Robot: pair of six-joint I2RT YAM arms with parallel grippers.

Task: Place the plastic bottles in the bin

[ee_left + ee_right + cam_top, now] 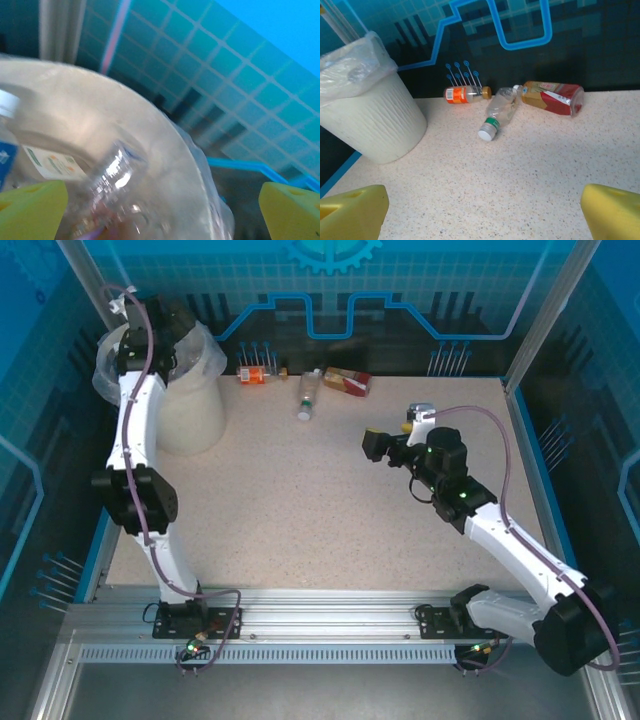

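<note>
My left gripper (178, 328) hangs over the cream-white bin (195, 405) at the table's back left. In the left wrist view its yellow fingertips (31, 210) stand wide apart, open. A blurred clear bottle (107, 182) lies loose between them, inside the bin's bag-lined rim (167, 145). Inside the bin lies a bottle with a white cap and blue label (6, 130). Three bottles lie at the back edge: orange-labelled (462, 93), clear with a green band (498, 115), and red-labelled (552, 96). My right gripper (482, 215) is open and well above bare table, short of them.
The bin (370, 120) stands left of the three bottles in the right wrist view. A small camera sits on the right arm. A dark back wall and blue side rails border the speckled table (300, 510).
</note>
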